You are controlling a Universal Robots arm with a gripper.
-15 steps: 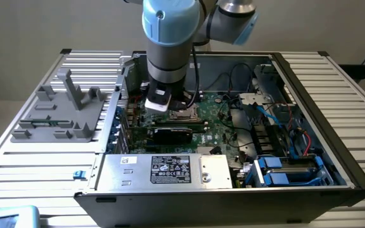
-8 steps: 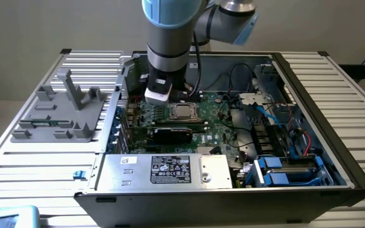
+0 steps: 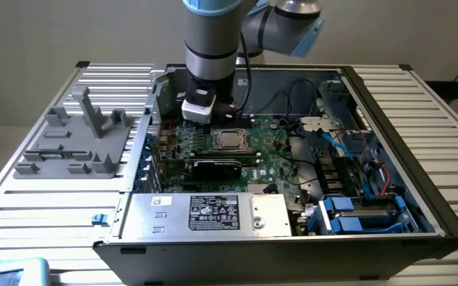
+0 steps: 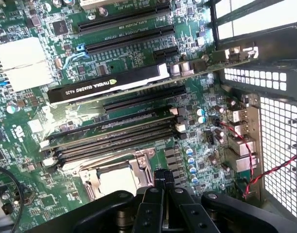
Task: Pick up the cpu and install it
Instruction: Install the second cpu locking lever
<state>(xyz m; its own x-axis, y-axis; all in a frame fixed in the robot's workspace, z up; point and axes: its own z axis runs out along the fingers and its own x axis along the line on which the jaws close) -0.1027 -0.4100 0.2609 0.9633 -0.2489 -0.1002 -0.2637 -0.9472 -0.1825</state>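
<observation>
Closed, empty hand (image 4: 160, 187) above cpu (image 4: 118, 180)

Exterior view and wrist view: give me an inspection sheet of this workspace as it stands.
Surface: slatted metal table, bearing an open computer case.
Job's things: cpu lies in its socket on the motherboard.
Clutter: grey fixture on the exterior view's left; black graphics card in its slot; silver power supply.
Grippers: gripper shut, empty, above the socket.
Cables: blue, red and black leads inside the case.
Surroundings: plain wall, light blue object at the exterior view's bottom left, metal frame at its right edge.
</observation>
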